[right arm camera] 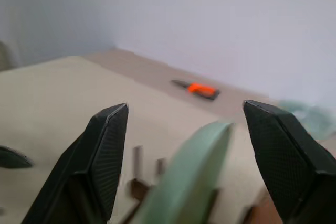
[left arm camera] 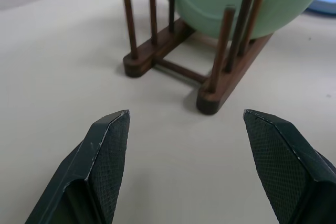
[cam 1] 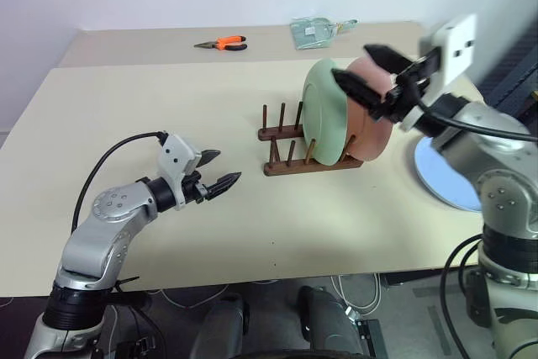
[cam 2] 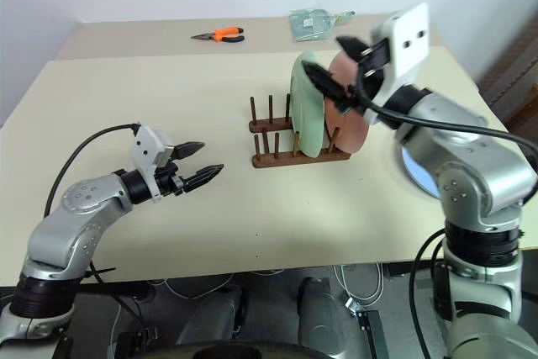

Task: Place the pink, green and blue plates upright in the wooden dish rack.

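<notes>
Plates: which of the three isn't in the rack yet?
The blue plate. It lies flat on the table by the robot's right arm, while the green plate and pink plate stand upright in the wooden dish rack.

**What the views are hiding**

The right gripper (cam 1: 370,69) is covering the top of the pink plate (cam 1: 374,136), and the green plate (cam 1: 324,119) is masking its left edge. The robot's right arm is hiding much of the blue plate (cam 1: 441,176) — only a crescent is showing. In the right wrist view the green rim and the wooden dish rack (left arm camera: 210,85) are blurring, and the left wrist view's edge is cutting off the green plate's top. The packet (cam 1: 315,31) at the far edge is staying too small to identify.
</notes>
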`<state>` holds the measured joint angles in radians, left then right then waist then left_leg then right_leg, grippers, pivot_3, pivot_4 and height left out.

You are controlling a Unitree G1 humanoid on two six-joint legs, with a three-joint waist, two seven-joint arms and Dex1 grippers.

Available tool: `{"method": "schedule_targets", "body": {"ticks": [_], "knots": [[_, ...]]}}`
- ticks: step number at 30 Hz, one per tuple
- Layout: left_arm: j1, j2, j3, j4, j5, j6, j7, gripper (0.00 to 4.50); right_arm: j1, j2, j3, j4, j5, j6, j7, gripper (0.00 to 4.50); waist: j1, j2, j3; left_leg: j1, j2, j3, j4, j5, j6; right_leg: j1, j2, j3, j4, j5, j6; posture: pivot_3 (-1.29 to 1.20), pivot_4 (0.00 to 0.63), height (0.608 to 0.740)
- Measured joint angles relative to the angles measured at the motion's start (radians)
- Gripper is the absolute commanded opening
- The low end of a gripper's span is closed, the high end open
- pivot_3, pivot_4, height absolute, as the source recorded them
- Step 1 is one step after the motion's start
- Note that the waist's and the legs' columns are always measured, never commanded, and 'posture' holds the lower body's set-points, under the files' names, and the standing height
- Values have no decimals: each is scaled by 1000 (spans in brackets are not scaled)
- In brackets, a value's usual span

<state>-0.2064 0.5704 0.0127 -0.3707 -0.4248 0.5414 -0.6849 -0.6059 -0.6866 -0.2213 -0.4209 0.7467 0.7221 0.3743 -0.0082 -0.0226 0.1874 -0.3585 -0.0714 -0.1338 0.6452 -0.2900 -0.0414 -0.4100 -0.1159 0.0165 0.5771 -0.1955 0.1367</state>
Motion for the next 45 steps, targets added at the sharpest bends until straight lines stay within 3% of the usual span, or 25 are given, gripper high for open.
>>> {"method": "schedule_targets", "body": {"ticks": [1,4,6,9,13,17,19,22,27,36,40,45], "knots": [[-7,-8,-8,1,0,-1,-3,3571,-3,-21,-50,32,7,-11,24,3637,2,0,0,0,0,0,0,0,0,0,0,0,0,0,0,0,150,740],[-26,-17,-37,15,5,-2,-7,3571,45,-140,-169,114,-4,-19,89,4462,13,-1,0,0,0,0,0,-1,2,0,0,0,-1,0,-1,0,150,740],[-43,-22,-50,31,15,-7,-15,3571,176,-224,-237,156,-59,-32,134,4462,23,-1,-1,0,0,0,0,-1,2,1,0,0,-1,0,-1,0,150,740],[-58,-24,-61,63,21,-10,-34,3571,370,-249,-262,177,-127,-31,180,4462,22,-1,-1,0,0,2,0,-2,3,1,-1,1,-1,0,0,0,150,740],[-80,-25,-82,74,19,-9,-79,3571,562,-247,-218,159,-208,-32,204,4462,15,2,0,2,1,5,1,-2,3,1,-1,2,-1,-1,0,0,150,740],[-81,-17,-113,50,-13,20,-138,3571,650,-240,-60,168,-360,-70,178,4462,13,3,0,1,0,5,1,-2,3,1,-2,3,-1,-1,0,0,150,740],[-81,-9,-137,12,-23,27,-161,3571,647,-238,32,229,-457,-112,154,3903,15,2,0,1,0,5,1,-2,3,1,-2,2,-1,-1,0,0,150,740],[-82,-12,-151,-5,-23,38,-159,3571,609,-231,82,274,-519,-173,147,2659,15,2,0,2,0,5,2,-2,3,2,-2,3,-1,-1,0,0,150,740],[-74,-8,-152,-6,-19,39,-139,3571,560,-231,99,374,-609,-209,122,62,22,2,0,1,0,3,2,-2,3,2,-2,2,-1,-1,0,0,150,740],[-60,-6,-143,-15,-17,34,-117,3571,470,-226,100,431,-724,-294,64,62,16,3,1,1,0,4,2,-2,3,1,-2,3,-1,-1,0,0,150,740],[-47,-3,-117,-11,-18,17,-110,3571,195,-156,13,380,-637,-332,34,62,-5,8,3,2,0,4,1,-2,3,1,-1,3,0,0,0,0,150,740],[-37,7,-67,38,-9,-2,-93,3571,-239,-24,-141,205,-243,-159,28,62,0,6,2,1,1,-3,-1,-2,3,1,1,-2,0,3,-2,0,150,740]]}}
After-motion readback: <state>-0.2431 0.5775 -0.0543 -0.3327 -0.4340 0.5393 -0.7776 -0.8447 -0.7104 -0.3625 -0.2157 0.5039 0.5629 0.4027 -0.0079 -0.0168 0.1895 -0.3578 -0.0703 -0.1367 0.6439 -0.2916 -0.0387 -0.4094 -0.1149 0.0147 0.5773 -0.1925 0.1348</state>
